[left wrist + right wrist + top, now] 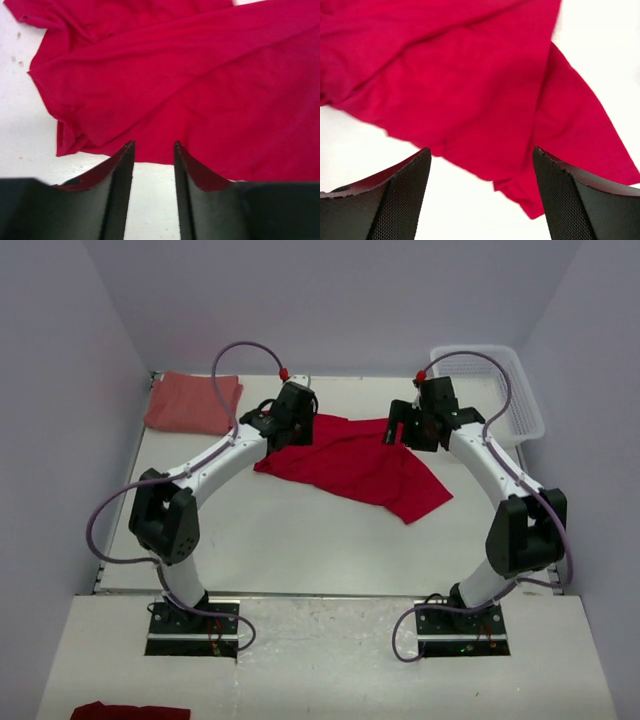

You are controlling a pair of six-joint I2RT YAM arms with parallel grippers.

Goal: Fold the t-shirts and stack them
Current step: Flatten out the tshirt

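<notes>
A bright red t-shirt (365, 465) lies crumpled and spread across the middle of the table. A paler salmon-red t-shirt (190, 400) lies folded at the back left corner. My left gripper (283, 437) hangs over the red shirt's back left edge. In the left wrist view the left gripper (154, 144) has its jaws narrowed but apart, tips at the hem of the red shirt (200, 75), bare table between them. My right gripper (400, 430) is over the shirt's back right edge. It (482, 149) stands wide open above the red cloth (470, 75), holding nothing.
A white plastic lattice basket (500, 390) stands at the back right corner. A scrap of red cloth (130, 710) lies on the near ledge at the bottom left, in front of the left arm's base. White walls close in the table on three sides.
</notes>
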